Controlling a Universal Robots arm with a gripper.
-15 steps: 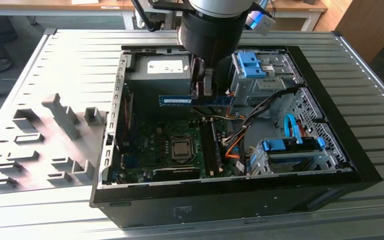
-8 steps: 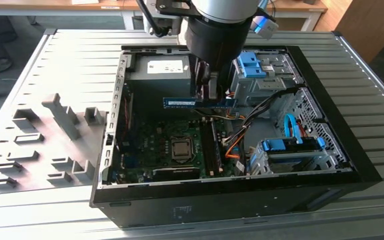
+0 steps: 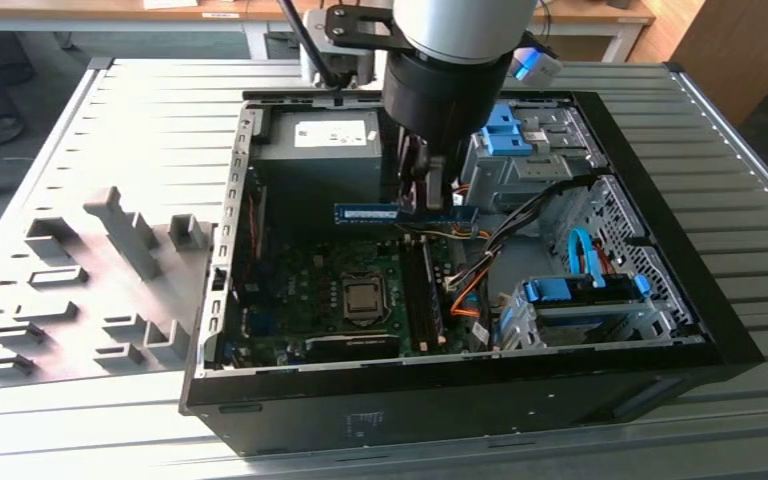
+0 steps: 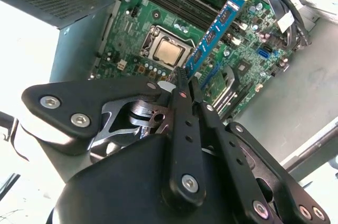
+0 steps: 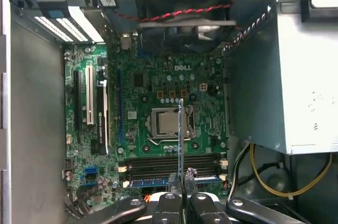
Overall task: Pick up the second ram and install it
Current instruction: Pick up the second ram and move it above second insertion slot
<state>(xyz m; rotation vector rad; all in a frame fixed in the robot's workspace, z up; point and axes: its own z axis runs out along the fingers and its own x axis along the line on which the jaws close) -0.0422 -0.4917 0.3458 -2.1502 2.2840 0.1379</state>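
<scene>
Jaws clenched around middle of memory stick (image 3: 381,214). Stick up in air inside computer case (image 3: 424,405), over green board (image 5: 153,78). Exterior view: stick points to 9 and 3 o'clock from jaws.

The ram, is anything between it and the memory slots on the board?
Nothing visible. The gripper holds the ram in open air above the motherboard, and the empty slots below it lie uncovered.
</scene>
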